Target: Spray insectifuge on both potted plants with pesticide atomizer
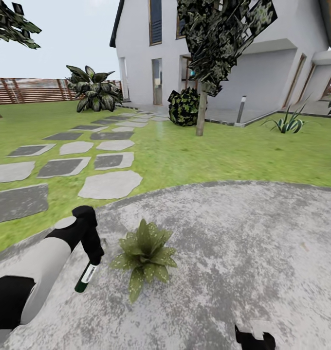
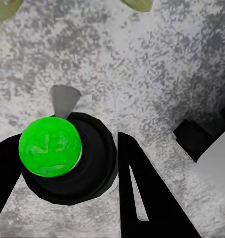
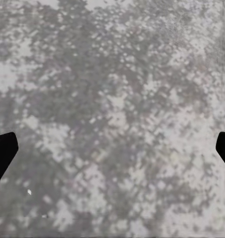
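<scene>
Head view showed my left gripper (image 1: 91, 257) clamped on the slim dark green spray bottle (image 1: 85, 278), a light, stiff, slick thing best held mid-body, its long axis pointing down just left of the small leafy potted plant (image 1: 145, 256), while my right gripper (image 1: 254, 339) hung spread.

Round grey stone patio (image 1: 263, 253), one potted plant (image 1: 145, 256) standing on it
</scene>
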